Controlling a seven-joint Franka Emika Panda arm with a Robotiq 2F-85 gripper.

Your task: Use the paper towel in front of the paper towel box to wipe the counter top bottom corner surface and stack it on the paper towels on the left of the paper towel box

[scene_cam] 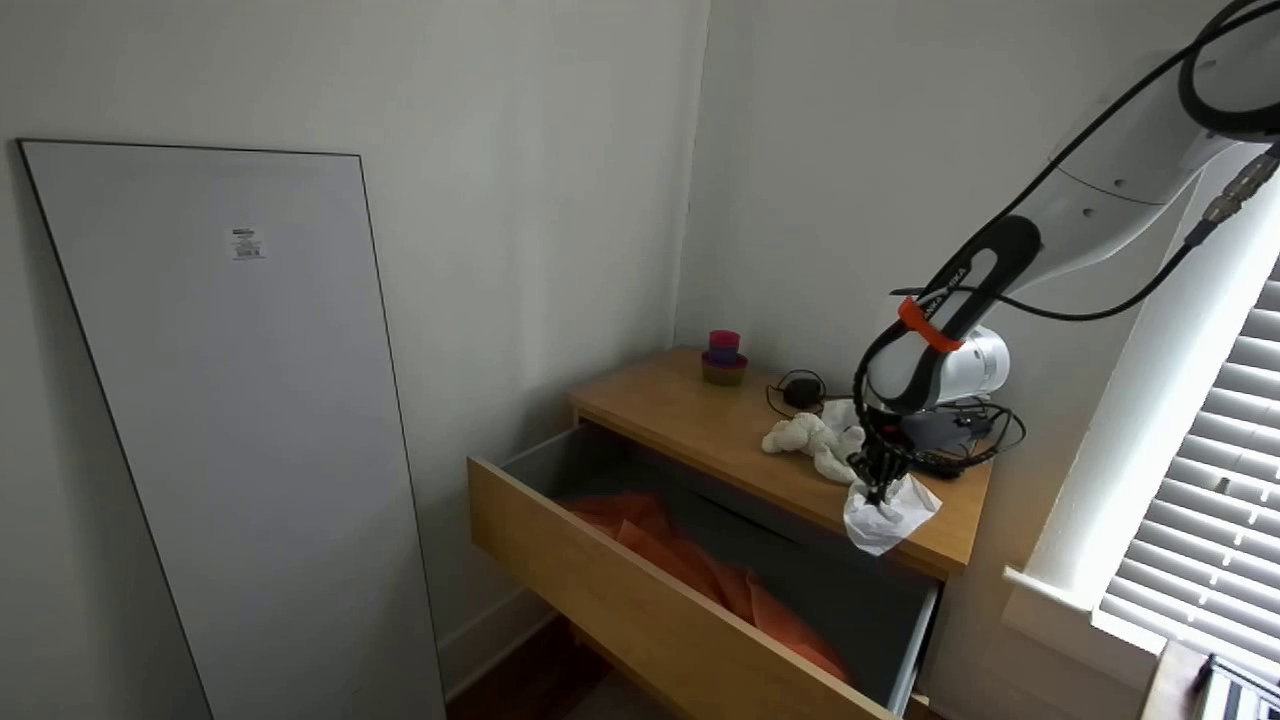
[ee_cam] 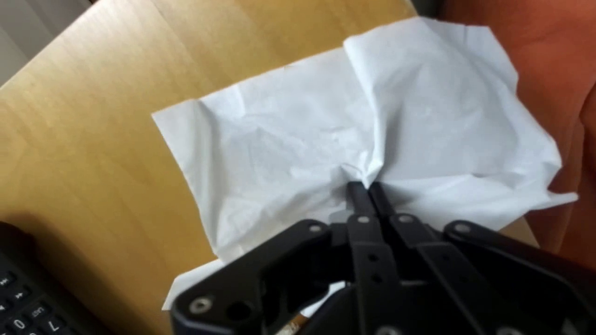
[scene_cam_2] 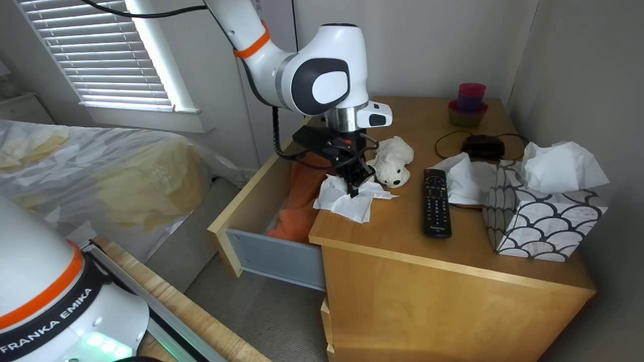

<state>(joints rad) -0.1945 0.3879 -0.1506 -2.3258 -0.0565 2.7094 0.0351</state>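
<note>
My gripper (ee_cam: pixel 366 186) is shut on a crumpled white paper towel (ee_cam: pixel 288 149), pinching it near its middle. The gripper also shows in both exterior views (scene_cam: pixel 877 495) (scene_cam_2: pixel 354 192). The towel (scene_cam_2: pixel 334 201) lies spread at the front corner of the wooden counter top (scene_cam_2: pixel 402 226), partly over the edge on the open drawer's side. It also shows in an exterior view (scene_cam: pixel 900 525). The patterned paper towel box (scene_cam_2: pixel 548 226) stands at the wall side with a towel (scene_cam_2: pixel 561 168) sticking out. Other white paper towels (scene_cam_2: pixel 465 178) lie left of the box.
A black remote (scene_cam_2: pixel 436 201) lies between gripper and box. A white plush dog (scene_cam_2: pixel 392 163) lies just behind the gripper. A black device with cable (scene_cam_2: pixel 483 147) and stacked cups (scene_cam_2: pixel 470 105) stand farther back. The open drawer (scene_cam: pixel 640 585) holds orange cloth (scene_cam: pixel 700 565).
</note>
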